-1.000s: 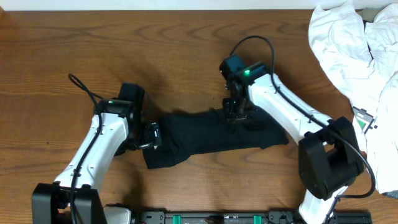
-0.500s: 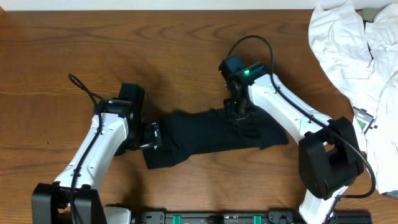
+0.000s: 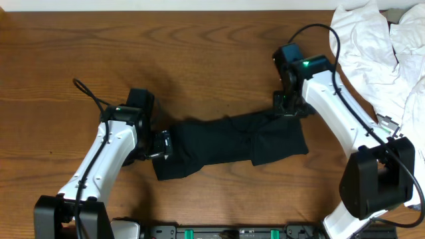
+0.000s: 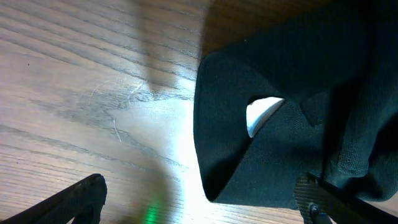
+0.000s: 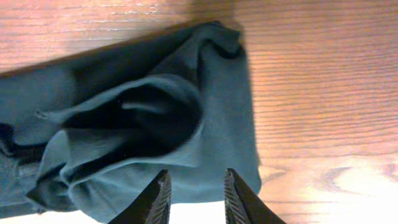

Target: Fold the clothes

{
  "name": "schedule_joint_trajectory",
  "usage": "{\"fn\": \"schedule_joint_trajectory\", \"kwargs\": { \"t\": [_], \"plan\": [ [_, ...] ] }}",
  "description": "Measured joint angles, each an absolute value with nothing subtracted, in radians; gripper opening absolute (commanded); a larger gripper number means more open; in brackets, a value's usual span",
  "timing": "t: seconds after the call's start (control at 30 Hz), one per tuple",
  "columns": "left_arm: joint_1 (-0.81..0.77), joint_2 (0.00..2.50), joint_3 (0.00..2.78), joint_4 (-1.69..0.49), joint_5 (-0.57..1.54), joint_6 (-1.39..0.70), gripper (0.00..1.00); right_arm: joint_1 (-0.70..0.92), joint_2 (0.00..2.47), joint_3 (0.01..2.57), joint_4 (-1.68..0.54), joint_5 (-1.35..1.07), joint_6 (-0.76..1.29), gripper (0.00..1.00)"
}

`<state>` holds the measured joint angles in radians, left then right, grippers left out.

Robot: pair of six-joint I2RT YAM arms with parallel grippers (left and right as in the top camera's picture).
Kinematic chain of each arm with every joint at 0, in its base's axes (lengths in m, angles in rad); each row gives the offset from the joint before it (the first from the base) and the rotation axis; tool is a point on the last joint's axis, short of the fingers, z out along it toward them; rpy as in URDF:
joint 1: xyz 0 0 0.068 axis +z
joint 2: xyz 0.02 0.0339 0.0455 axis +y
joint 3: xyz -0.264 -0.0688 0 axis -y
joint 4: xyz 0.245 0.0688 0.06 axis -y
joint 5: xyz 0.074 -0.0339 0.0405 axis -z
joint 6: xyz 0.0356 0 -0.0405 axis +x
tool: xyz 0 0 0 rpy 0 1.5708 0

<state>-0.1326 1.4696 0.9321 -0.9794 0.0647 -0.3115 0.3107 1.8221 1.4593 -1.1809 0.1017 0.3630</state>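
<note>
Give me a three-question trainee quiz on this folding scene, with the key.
1. True or false: the white garments lie at the left end of the table.
2. In the left wrist view, what peeks from a fold of the black garment? A) a white tag B) a button C) a zipper
3. Fill in: the ____ gripper's jaws stand wider apart.
Key: 1 false, they lie at the right end. 2 A. 3 left: the left gripper is wide open, the right gripper only partly.
</note>
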Motion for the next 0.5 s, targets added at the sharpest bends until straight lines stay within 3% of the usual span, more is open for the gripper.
{"fn": "schedule_joint_trajectory", "kwargs": {
  "t": [0.2,0.5],
  "plan": [
    [-0.133,1.470,0.932,-0.980,0.065,-0.311,0.98,0.309,1.822,1.423,-1.135,0.098,0.360,0.36],
    [-0.133,1.470,0.932,-0.979,0.065,-0.311,0.98,0.309,1.822,1.325,-1.019,0.073,0.359,0.36]
  ]
}}
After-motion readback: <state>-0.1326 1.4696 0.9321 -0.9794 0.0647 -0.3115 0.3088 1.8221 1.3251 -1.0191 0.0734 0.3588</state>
